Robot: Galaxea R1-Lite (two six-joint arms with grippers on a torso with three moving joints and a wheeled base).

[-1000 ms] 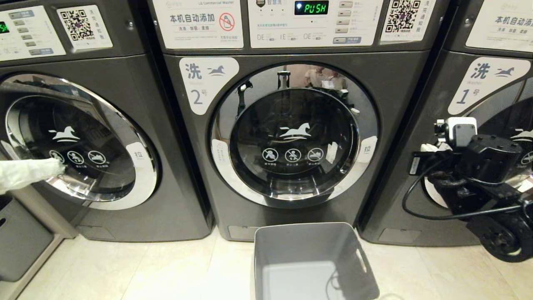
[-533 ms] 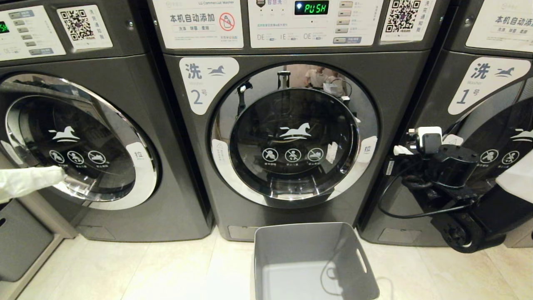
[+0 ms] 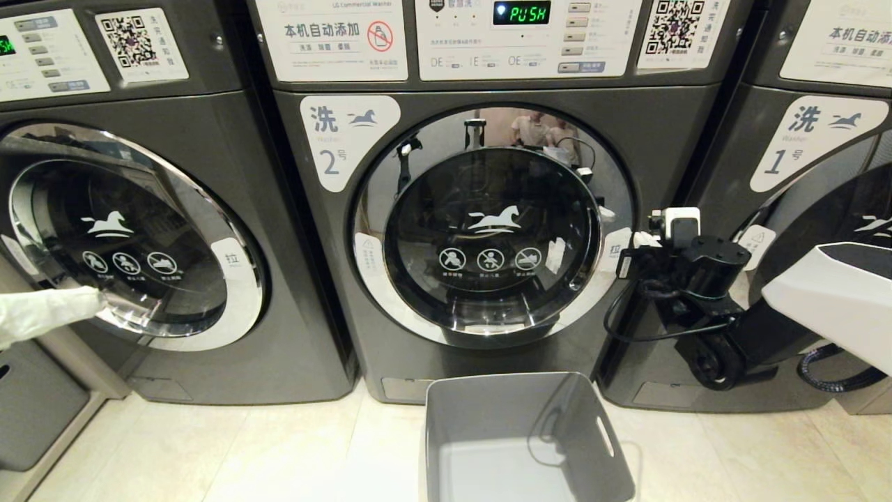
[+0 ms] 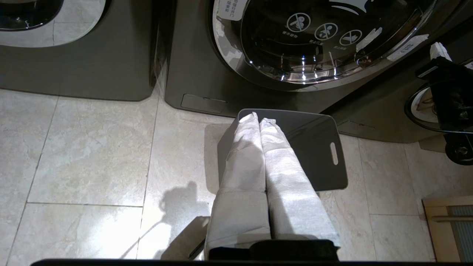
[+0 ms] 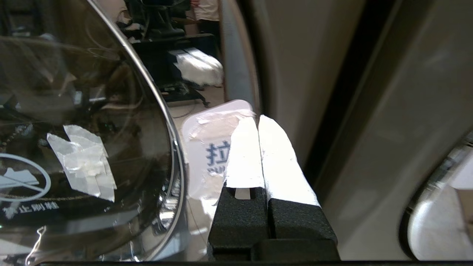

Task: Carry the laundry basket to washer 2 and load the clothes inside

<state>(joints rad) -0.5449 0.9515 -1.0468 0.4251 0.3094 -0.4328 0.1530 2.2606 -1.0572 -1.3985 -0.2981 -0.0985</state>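
While washer 2 [image 3: 488,230] stays closed, the shut right gripper [image 5: 258,122] nears its door.

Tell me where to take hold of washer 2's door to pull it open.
Probably the white pull tab on the right rim of washer 2's door, one of two marked spots on the smooth chrome ring. Come from the right side, where the shut right claw sits; it must open first.
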